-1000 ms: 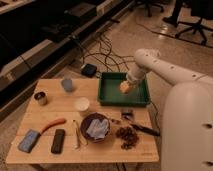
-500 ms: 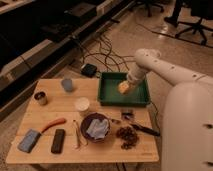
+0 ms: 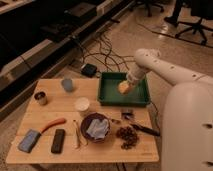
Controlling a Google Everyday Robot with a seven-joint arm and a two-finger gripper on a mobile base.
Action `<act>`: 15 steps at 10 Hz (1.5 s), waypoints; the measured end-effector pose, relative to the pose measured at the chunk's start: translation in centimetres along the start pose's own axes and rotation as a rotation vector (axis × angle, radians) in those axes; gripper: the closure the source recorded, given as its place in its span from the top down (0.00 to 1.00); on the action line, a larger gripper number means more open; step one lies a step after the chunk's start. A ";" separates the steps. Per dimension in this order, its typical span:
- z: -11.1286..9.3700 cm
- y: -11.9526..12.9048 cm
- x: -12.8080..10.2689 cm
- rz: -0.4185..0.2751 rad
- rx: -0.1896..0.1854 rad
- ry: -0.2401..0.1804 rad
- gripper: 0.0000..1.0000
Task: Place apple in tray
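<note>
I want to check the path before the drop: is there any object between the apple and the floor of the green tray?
Nothing visible stands in the way. The apple is at the gripper, over the inside of the green tray, and the tray floor beside it looks bare. The white cup and the bowl stand outside the tray.

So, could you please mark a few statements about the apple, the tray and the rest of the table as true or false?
1. The apple is over the green tray. True.
2. The gripper is at the apple, inside the tray's outline. True.
3. The white cup stands inside the tray. False: it stands on the table, left of the tray.
4. The round bowl holds a blue cloth. True.
5. The orange stick lies right of the bowl. False: it lies left of it.
</note>
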 end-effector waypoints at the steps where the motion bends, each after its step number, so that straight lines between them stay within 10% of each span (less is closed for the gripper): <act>1: 0.0 0.0 0.0 0.000 0.000 0.000 0.04; 10: 0.0 0.0 0.0 0.001 0.000 0.000 0.00; 15: 0.0 0.0 0.0 0.001 0.000 0.000 0.39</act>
